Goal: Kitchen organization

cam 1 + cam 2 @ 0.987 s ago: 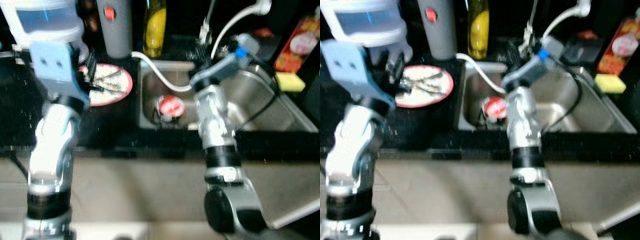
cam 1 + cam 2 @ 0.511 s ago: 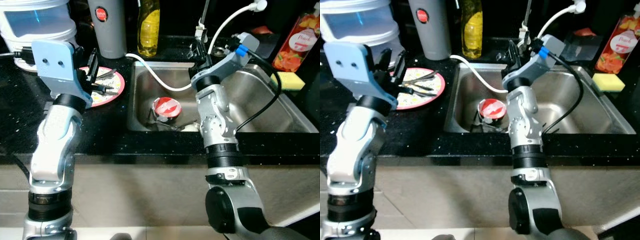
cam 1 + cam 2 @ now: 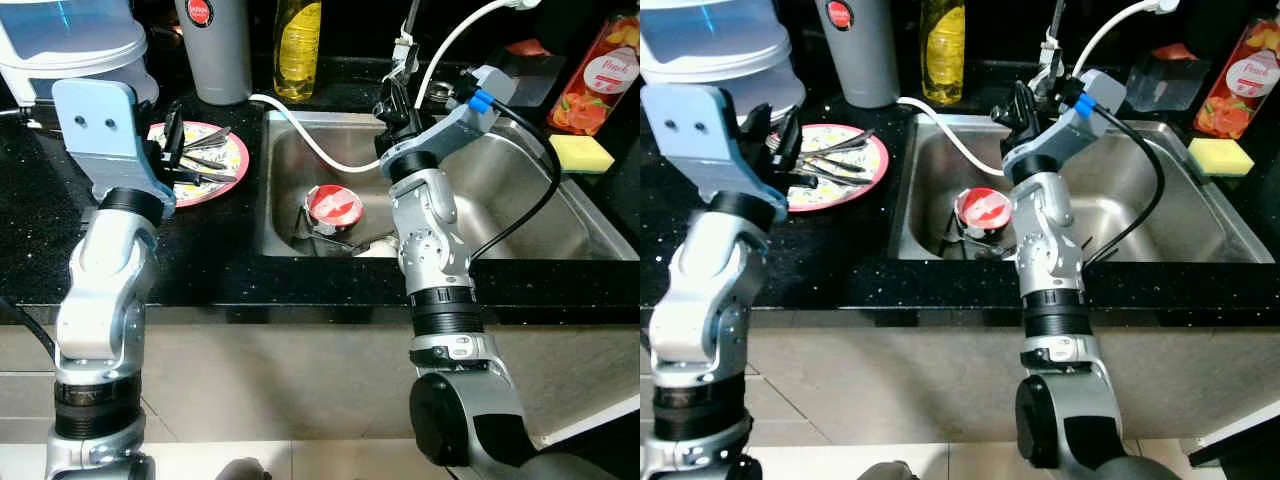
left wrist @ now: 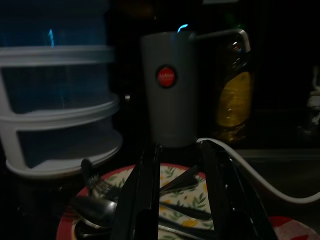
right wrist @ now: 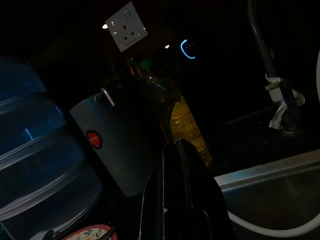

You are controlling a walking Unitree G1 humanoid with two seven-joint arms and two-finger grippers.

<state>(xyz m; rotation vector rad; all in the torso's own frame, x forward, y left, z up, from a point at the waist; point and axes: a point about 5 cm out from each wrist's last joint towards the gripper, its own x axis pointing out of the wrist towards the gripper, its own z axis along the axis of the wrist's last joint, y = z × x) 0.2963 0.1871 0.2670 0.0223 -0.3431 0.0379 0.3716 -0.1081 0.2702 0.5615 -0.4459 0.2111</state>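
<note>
A red-rimmed floral plate (image 3: 228, 158) with several pieces of metal cutlery (image 3: 205, 165) lies on the black counter, left of the sink. My left gripper (image 4: 180, 147) hovers open over the plate's near-left edge, with nothing between its fingers (image 4: 145, 190). A red-lidded container (image 3: 335, 205) sits in the steel sink (image 3: 520, 215) with some utensils beside it. My right gripper (image 5: 175, 146) is shut and empty, raised over the sink's back rim near the tap (image 3: 405, 45).
A grey tumbler (image 3: 215, 45) and a yellow soap bottle (image 3: 295, 45) stand behind the plate. Stacked plastic containers (image 3: 65, 40) stand at the far left. A white hose (image 3: 310, 140) runs into the sink. A yellow sponge (image 3: 580, 152) and a juice carton (image 3: 603, 70) are at the right.
The camera shifted and the blur cleared. Both arms hold about the same places relative to the plate and the sink.
</note>
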